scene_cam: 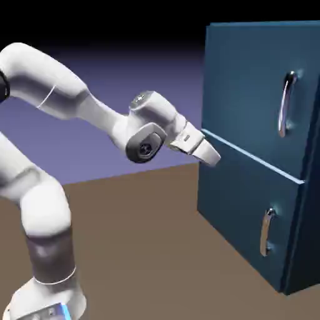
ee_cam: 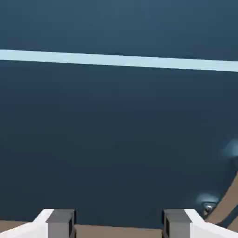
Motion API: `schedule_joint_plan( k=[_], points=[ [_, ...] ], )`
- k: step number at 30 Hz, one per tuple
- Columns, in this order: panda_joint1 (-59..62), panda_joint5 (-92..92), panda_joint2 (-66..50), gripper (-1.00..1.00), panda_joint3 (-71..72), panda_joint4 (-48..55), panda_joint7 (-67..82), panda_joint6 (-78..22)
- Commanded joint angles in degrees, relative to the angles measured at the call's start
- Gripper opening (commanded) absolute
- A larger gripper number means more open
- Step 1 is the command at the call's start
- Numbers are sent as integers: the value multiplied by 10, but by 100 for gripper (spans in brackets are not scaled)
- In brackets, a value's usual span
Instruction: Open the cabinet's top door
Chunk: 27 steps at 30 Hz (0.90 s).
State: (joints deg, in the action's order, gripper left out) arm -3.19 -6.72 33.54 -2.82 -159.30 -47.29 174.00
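Fingers [ee_cam: 60, 223] apart, empty | cabinet [scene_cam: 250, 94] front fills view | brown table [scene_cam: 137, 237] | blue-violet backdrop [scene_cam: 125, 69]

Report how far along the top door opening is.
Done: nothing on the door itself; the top door sits flush and shut. In hand: the gripper, fingers apart and empty, points at the cabinet front near the seam between doors. Left: reach the top door's handle, grip it, pull the door open.
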Motion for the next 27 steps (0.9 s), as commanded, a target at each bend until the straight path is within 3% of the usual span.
schedule_joint_plan(
  k=[1, 27],
  points=[
    [-9, -25, 3, 0, -10, 6, -18, 0],
    [-250, -673, 88, 0, -282, 170, -483, 0]
  ],
)
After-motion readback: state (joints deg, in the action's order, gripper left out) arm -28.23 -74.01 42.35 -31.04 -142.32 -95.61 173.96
